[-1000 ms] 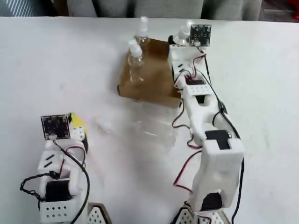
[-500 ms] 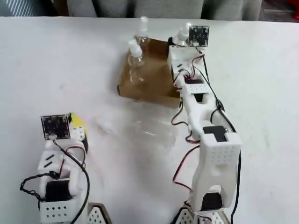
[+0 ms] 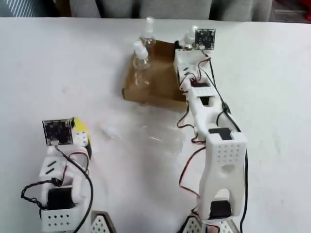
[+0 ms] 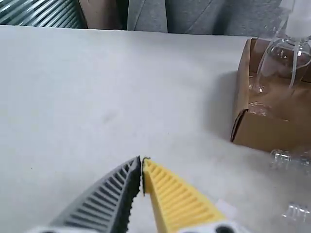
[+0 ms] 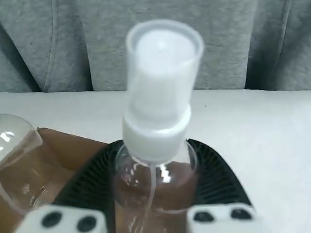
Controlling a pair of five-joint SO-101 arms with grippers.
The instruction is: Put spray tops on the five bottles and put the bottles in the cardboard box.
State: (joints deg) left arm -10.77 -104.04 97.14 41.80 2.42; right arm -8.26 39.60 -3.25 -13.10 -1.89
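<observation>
The cardboard box point(image 3: 154, 85) lies flat at the table's far middle. Two clear bottles with white spray tops stand in it, one nearer point(image 3: 141, 57) and one at the far edge point(image 3: 147, 30). My right gripper point(image 3: 186, 44) is at the box's far right corner, shut on a third spray-topped bottle point(image 5: 156, 182) held upright; its white top point(image 5: 163, 82) rises above the black jaws. Clear bottles point(image 3: 158, 133) lie loose on the table in front of the box, two of them point(image 4: 290, 158) near its front corner. My left gripper point(image 4: 142, 164) rests low at the near left, shut and holding nothing.
The box's open top faces up. The right arm point(image 3: 214, 131) stretches along the box's right side, with red and black wires hanging off it. Grey fabric point(image 5: 63, 43) hangs behind the table's far edge. Bare table spreads left of the box.
The right arm has shifted slightly left with its bottle. The left arm and the bottles in the box have not moved.
</observation>
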